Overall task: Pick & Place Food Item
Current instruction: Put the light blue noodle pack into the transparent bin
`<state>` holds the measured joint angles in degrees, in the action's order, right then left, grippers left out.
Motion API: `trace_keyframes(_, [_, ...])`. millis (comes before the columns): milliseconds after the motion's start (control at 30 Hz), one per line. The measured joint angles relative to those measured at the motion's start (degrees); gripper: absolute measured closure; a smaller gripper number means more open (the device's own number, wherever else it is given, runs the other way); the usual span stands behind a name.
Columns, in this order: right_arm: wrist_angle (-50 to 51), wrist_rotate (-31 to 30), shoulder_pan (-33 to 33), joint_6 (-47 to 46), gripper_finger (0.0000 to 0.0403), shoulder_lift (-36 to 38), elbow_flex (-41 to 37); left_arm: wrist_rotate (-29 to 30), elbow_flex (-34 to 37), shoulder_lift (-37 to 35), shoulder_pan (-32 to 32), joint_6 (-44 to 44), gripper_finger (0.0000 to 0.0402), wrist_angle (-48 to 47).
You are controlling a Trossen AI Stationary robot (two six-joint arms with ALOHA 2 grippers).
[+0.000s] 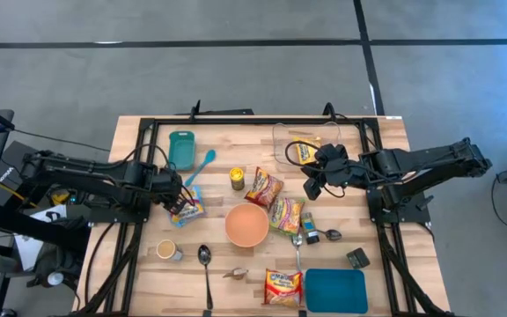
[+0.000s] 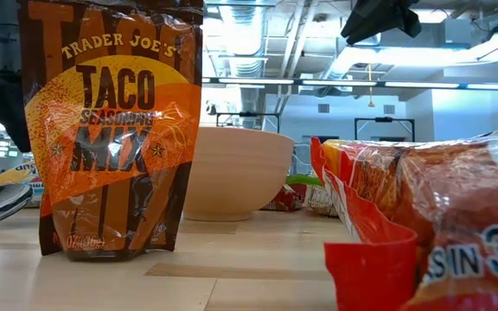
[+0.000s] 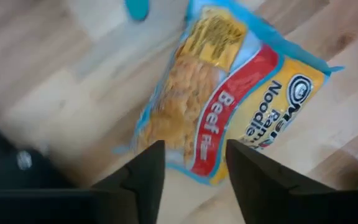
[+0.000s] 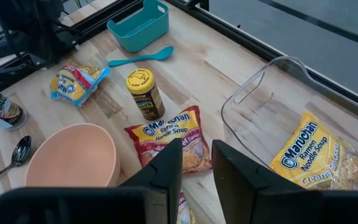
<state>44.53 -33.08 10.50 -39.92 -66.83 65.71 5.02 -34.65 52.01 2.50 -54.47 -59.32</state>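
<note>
On the left side of the wooden slatted table, the left gripper is hovering right over the blue-edged beef ramen noodle packet, jaws spread open with nothing between them; in the left wrist view the two dark fingers are straddling the near end of the packet but I can't tell whether they're touching it. Just beyond it, the teal plastic spoon and teal rectangular bin are sitting close. Mid-table, a small yellow-lidded glass jar, a red ramen soup packet and a salmon-pink round bowl are crowding the centre. On the right, the right gripper is hanging above the table near the clear plastic container, which is already holding a yellow creamy-chicken ramen packet; its jaws are open and empty. Risk as I read it: the flat, slick wrapper is giving little to pinch, so closing on one end is likely to slip or drag it into the spoon; the carry across is passing over the jar, so a low swing could be tipping it.
</note>
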Motion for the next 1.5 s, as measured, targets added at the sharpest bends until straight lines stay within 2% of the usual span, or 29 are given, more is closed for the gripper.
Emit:
trace_keyframes(233, [0.04,0.01,0.0,0.0,0.0321,0.0,0.0,-0.48,1.2,0.0,0.06,12.35,0.022,5.05])
trace_keyframes(467, [0.09,0.03,0.0,-0.02,0.0321,0.0,0.0,-4.36,4.64,0.0,0.06,12.6,0.0236,4.9])
trace_keyframes(767, [0.15,0.02,0.0,0.0,0.0321,0.0,0.0,-4.33,7.08,0.02,0.05,12.59,0.0251,9.06])
trace_keyframes(1000, [0.2,0.02,0.0,-0.02,0.0321,0.0,0.0,-4.2,7.45,0.01,0.07,12.64,0.0284,13.41])
trace_keyframes(1333, [0.2,0.04,0.0,-0.02,0.0321,0.0,0.0,-4.09,7.45,0.01,0.07,12.67,0.0349,24.37])
trace_keyframes(1500, [0.2,0.02,-0.02,-0.04,0.0321,0.0,0.0,-4.61,7.45,0.0,0.07,13.58,0.0365,23.28])
